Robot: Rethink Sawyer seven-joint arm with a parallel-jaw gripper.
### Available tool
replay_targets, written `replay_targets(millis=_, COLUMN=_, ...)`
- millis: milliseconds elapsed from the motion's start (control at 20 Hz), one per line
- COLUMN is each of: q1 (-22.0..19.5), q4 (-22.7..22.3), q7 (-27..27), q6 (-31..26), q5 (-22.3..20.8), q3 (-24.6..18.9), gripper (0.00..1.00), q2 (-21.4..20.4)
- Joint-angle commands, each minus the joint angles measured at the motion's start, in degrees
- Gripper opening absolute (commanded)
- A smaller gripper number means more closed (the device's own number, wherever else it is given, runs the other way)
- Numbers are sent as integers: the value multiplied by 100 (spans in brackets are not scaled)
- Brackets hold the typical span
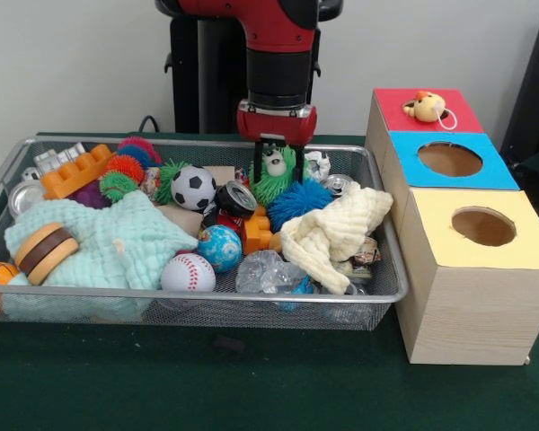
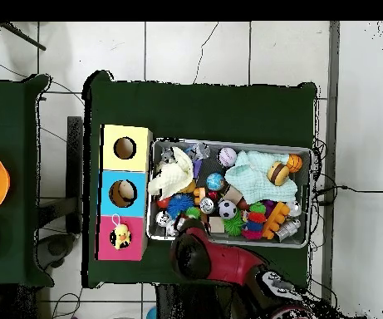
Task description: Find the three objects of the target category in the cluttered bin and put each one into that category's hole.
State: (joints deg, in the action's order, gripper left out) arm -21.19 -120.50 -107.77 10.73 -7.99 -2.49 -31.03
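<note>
Tool [image 1: 278, 167] low in the bin [image 1: 382, 296], fingers astride green spiky toy [image 1: 271, 184].

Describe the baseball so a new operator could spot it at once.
Look in the wire mesh bin, along the edge nearest the front camera. The baseball lies beside the pale green cloth, below the blue globe ball. It alone is white with red stitching.

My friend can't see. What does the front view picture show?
A red robot arm reaches down into a wire bin, its gripper around a green spiky toy among balls, cloths and blocks. Beside the bin stand three boxes with red, blue and yellow tops.
</note>
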Motion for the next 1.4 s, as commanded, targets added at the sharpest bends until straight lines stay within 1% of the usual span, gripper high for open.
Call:
replay_targets(millis=50, q1=101, q4=713, q7=-915, q6=-585, q5=459, q3=-685, gripper=100, q2=161)
replay_targets(millis=200, q1=128, q4=712, q7=-943, q6=-599, q5=542, q3=-733, gripper=100, q2=116)
replay_targets(millis=500, q1=194, q4=668, q7=-874, q6=-915, q5=731, q3=-678, gripper=100, q2=-162)
replay_targets(millis=650, q1=186, q4=839, q7=-716, q6=-1164, q5=768, q3=-631, gripper=100, q2=-259)
replay_targets(millis=850, q1=71, q4=1123, q7=-487, q6=-1440, q5=678, q3=-653, gripper=100, q2=-286)
replay_targets(millis=1050, q1=46, q4=1187, q7=-485, q6=-1588, q5=623, q3=-650, gripper=100, q2=-339)
replay_targets(millis=1400, q1=148, q4=1358, q7=-527, q6=-1844, q5=652, q3=-568, gripper=100, q2=-408)
